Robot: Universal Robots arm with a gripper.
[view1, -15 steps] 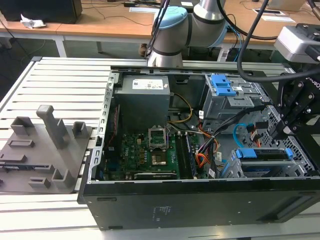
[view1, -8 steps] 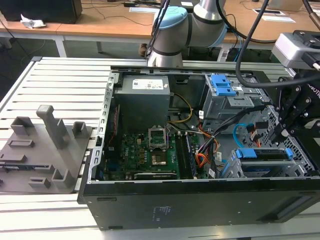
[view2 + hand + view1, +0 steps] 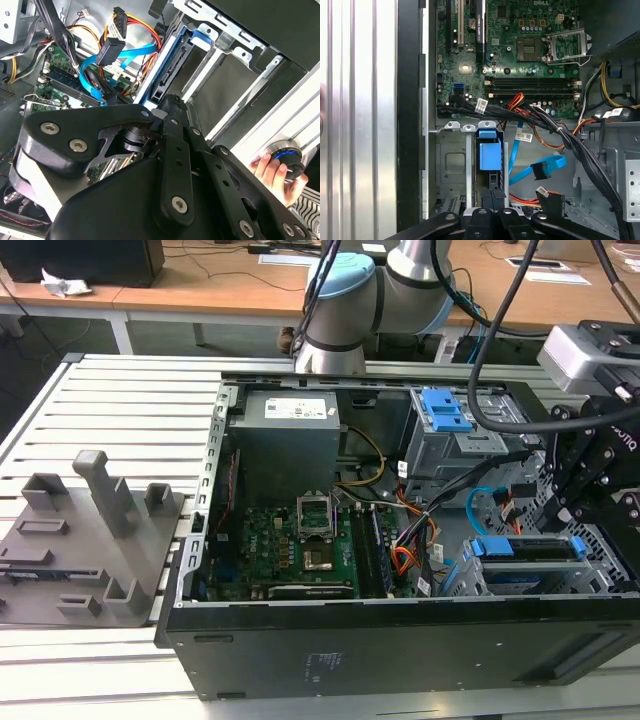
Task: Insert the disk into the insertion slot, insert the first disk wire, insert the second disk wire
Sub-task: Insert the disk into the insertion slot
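Note:
The disk (image 3: 530,548), silver-grey in a bright blue carrier, sits in the insertion slot (image 3: 470,575), a silver perforated cage at the case's front corner on the exterior view's right. In the first wrist view the disk (image 3: 489,152) shows edge-on between the walls of the insertion slot (image 3: 451,167), and my gripper (image 3: 497,196) is right at its near end. In the second wrist view my gripper (image 3: 167,102) meets the end of the disk (image 3: 172,60). A blue wire (image 3: 540,167) and a black connector (image 3: 551,201) hang loose beside the cage.
The open PC case (image 3: 400,640) lies on a slatted table (image 3: 110,400). A grey bay with a blue latch (image 3: 445,412) stands behind the cage. A grey fixture block (image 3: 90,540) lies on the exterior view's left. A hand (image 3: 270,170) holds a knob outside the case.

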